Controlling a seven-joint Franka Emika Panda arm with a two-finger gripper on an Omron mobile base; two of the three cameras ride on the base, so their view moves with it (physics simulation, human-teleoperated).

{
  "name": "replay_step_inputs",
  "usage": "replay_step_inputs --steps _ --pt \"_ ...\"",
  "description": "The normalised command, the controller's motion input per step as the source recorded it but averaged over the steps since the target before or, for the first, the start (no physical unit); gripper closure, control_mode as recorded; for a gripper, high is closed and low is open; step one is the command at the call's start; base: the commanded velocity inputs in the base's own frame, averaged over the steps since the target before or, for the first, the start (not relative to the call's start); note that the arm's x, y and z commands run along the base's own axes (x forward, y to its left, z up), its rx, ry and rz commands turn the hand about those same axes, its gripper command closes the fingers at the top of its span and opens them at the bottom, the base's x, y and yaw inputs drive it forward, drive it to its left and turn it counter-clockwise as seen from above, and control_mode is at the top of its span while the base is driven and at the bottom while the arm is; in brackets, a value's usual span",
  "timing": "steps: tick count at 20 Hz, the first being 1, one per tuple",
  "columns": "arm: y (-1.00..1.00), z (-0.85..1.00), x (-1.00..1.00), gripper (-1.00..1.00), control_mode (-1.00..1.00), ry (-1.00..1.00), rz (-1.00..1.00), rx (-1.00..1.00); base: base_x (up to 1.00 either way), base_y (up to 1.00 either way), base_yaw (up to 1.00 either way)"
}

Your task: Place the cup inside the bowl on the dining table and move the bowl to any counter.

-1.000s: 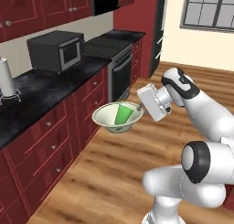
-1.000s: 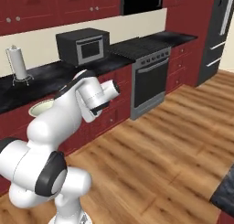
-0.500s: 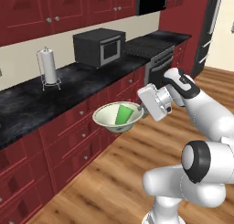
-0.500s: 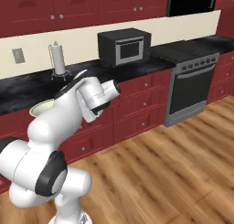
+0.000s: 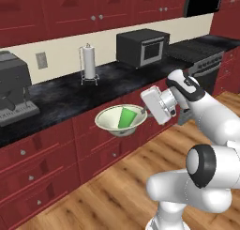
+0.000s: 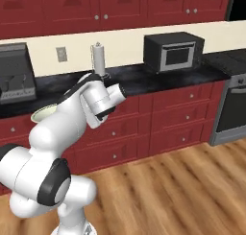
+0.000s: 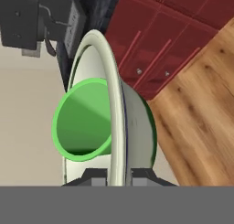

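Carrying the bowl (image 5: 120,120) at centre frame, end effector (image 5: 146,112) pinched tight on its rim, cup (image 5: 126,118) lying inside; keeping it level and clearing the worktop (image 5: 65,100) edge before lowering onto bare stone.

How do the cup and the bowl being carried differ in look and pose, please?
The cup is bright green; the bowl is cream-white. The cup is small and narrow; the bowl is much wider and shallow. The cup lies tipped inside the bowl; the bowl hangs level, its rim pinched by the hand. Both are round and open-topped.
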Motion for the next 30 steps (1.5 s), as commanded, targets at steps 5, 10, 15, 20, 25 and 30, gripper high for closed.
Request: replay_step_inputs --steps 5,10,15,20,25,30 --pt "0.00 0.00 0.00 1.00 1.00 0.00 0.00 0.00 0.00 0.07 0.39" --pt "0.00 0.00 0.00 1.00 1.00 0.00 0.00 0.00 0.00 0.00 0.18" --pt "0.00 0.00 0.00 1.00 1.00 0.00 0.00 0.00 0.40 0.00 0.00" --pt "0.00 0.00 0.00 1.00 1.00 0.00 0.00 0.00 0.77 0.01 0.00" --pt "0.00 0.00 0.00 1.00 1.00 0.00 0.00 0.00 0.47 0.00 0.00" --pt "0.00 0.00 0.00 1.00 1.00 0.00 0.00 0.00 0.67 0.00 0.01"
